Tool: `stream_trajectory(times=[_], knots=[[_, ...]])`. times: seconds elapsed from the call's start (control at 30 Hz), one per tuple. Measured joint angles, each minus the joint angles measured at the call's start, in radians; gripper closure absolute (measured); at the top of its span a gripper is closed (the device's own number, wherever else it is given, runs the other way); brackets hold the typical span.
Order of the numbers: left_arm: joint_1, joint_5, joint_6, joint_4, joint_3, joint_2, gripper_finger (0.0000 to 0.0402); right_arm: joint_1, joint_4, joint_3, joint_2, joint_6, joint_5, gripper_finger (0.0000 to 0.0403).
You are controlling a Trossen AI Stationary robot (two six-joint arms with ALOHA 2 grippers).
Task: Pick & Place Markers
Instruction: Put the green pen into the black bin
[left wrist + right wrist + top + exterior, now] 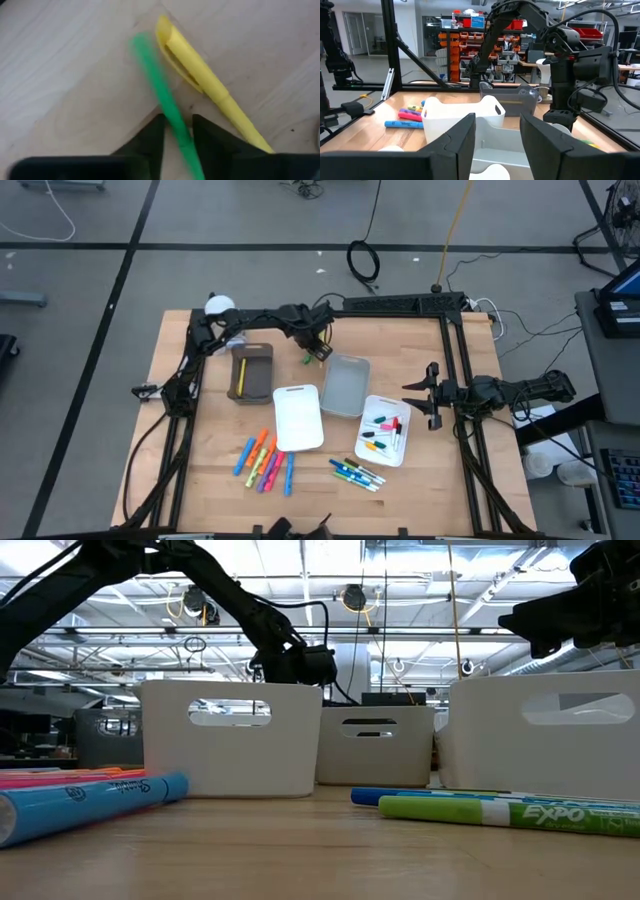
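My left gripper (318,348) (178,137) is at the table's far middle, shut on a green marker (308,359) (160,95). A yellow marker (200,80) lies flat on the wood right beside it. Another yellow marker (241,376) lies in the brown tray (262,352). Several markers lie in the right white tray (372,402), and two loose clusters (265,461) (357,473) rest on the near table. My right gripper (420,395) (497,132) is open, level with the right white tray's right side, touching nothing. My left gripper pinches the green marker's shaft (176,125) between its two fingers, coming from above. The fingers lie across the marker, and its long free end (145,50) sticks out beyond the fingertips. Whether it is lifted clear of the table I cannot tell.
A grey tray (345,402) and a middle white tray (298,440) stand between the brown and right white trays. A black frame (455,360) runs along the table's far and right sides. In the low view, blue (90,802) and green (500,810) markers lie near the front edge.
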Motion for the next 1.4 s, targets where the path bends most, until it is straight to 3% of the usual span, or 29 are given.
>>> stream_trajectory(times=[0.13,0.27,0.4,0.77,0.93,1.17,1.4], knots=[[0.014,0.004,-0.005,-0.012,0.000,0.000,0.0380,0.000,0.000,0.000,0.000,0.000,0.000,0.0261],[0.027,0.032,0.006,-0.019,-0.003,-0.020,0.0368,0.000,0.000,0.000,0.000,0.000,0.000,0.0261],[0.027,-0.032,0.021,-0.068,-0.011,-0.081,0.0371,0.000,0.000,0.000,0.000,0.000,0.000,0.0261],[-0.025,-0.217,-0.006,-0.203,-0.004,-0.394,0.0375,0.000,0.000,0.000,0.000,0.000,0.000,0.0261],[-0.123,-0.387,-0.154,-0.445,-0.005,-0.528,0.0378,0.000,0.000,0.000,0.000,0.000,0.000,0.0261],[-0.301,-0.540,-0.555,-0.782,-0.005,-0.626,0.0375,0.000,0.000,0.000,0.000,0.000,0.000,0.0261],[-0.403,-0.545,-0.727,-0.790,-0.103,-0.637,0.0381,0.000,0.000,0.000,0.000,0.000,0.000,0.0261]])
